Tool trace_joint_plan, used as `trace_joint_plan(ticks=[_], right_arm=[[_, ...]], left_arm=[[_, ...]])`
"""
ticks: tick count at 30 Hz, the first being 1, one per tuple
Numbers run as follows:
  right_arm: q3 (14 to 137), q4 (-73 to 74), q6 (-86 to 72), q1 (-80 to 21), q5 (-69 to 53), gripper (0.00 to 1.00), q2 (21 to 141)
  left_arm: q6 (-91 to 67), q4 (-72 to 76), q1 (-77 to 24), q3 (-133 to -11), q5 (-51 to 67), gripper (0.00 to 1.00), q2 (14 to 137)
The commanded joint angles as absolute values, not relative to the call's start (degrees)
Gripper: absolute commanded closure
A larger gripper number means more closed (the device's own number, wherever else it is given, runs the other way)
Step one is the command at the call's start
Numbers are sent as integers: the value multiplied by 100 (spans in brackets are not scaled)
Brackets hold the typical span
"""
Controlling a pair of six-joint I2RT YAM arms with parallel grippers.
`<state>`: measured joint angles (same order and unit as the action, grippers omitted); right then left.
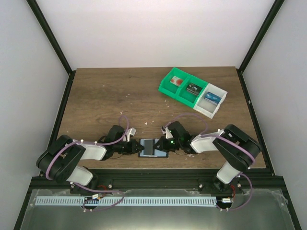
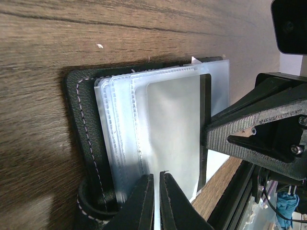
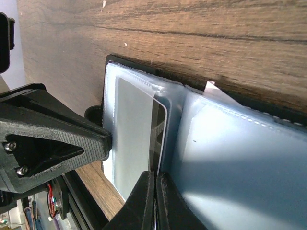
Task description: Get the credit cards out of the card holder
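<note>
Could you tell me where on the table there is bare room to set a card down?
The far-left table, between the back edge and the left arm, is bare, as is the strip between the bins and the arms. The near centre is crowded: the left gripper and right gripper meet at the card holder.

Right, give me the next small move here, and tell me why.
Probably the right gripper should slide the card sideways out of its clear sleeve while the left gripper pins the card holder. Both pairs of jaws are shut: the right seemingly on the card's dark-striped edge, which pokes out of the sleeve, the left at the holder's edge.
</note>
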<state>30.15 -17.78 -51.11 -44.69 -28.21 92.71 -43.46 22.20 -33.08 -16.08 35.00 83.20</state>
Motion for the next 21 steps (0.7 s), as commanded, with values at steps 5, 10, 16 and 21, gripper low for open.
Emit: trace_joint_plan(ticks=[5,10,16,21], right_arm=[[2844,-1832,-5095,-4332,-2889,100,9133],[2800,-1775,-5078,-4258,-2916,99,9090],[2738,-1534,-4960,-4070,-2880,99,8897],[2699,-1263,-4859,-3983,-2740,100,8625]], left_arm=[[-4239,1727,-3331,-1567,2989,93,8499],[-4260,1696,-3328,-1590,2962,92,8516],[-4258,1720,-3330,-1573,2953,92,8564],[-4260,1753,-3330,-1581,2939,92,8602]])
